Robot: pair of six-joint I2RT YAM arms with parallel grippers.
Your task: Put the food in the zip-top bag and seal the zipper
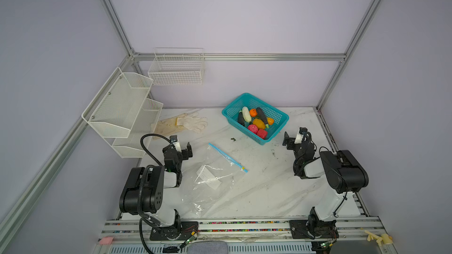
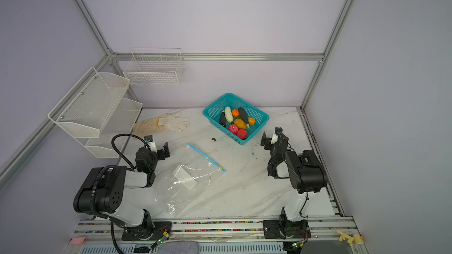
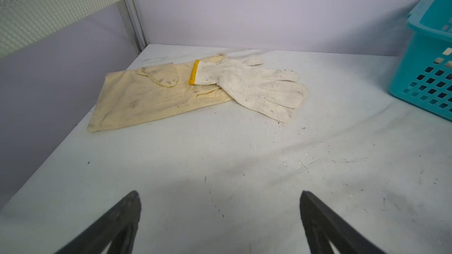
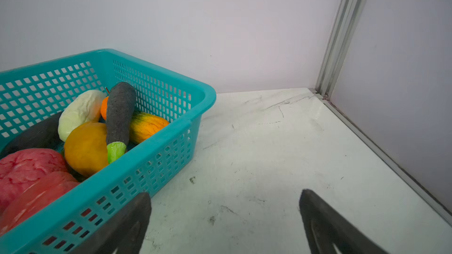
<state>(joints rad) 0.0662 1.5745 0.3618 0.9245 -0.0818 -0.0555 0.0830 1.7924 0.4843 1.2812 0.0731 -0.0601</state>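
The food point(image 1: 255, 121) point(image 2: 236, 121), toy pieces in white, orange, yellow, pink, red and dark eggplant, lies piled in a teal basket point(image 1: 278, 129) at the back right; the right wrist view shows the food point(image 4: 85, 142) close up. The clear zip-top bag point(image 1: 210, 179) point(image 2: 186, 179) lies flat mid-table, its light blue zipper point(image 1: 226, 156) point(image 2: 204, 156) toward the basket. My left gripper point(image 1: 181, 142) point(image 3: 220, 193) is open, left of the bag. Right of the basket's near corner, my right gripper point(image 1: 294, 134) point(image 4: 224, 193) is open and empty.
Two work gloves point(image 1: 186, 123) point(image 3: 244, 86) lie at the back left. A white mesh rack point(image 1: 122, 108) and a wire basket point(image 1: 177, 68) hang on the left and back walls. The teal basket's rim point(image 4: 159, 73) stands just beside my right gripper's finger.
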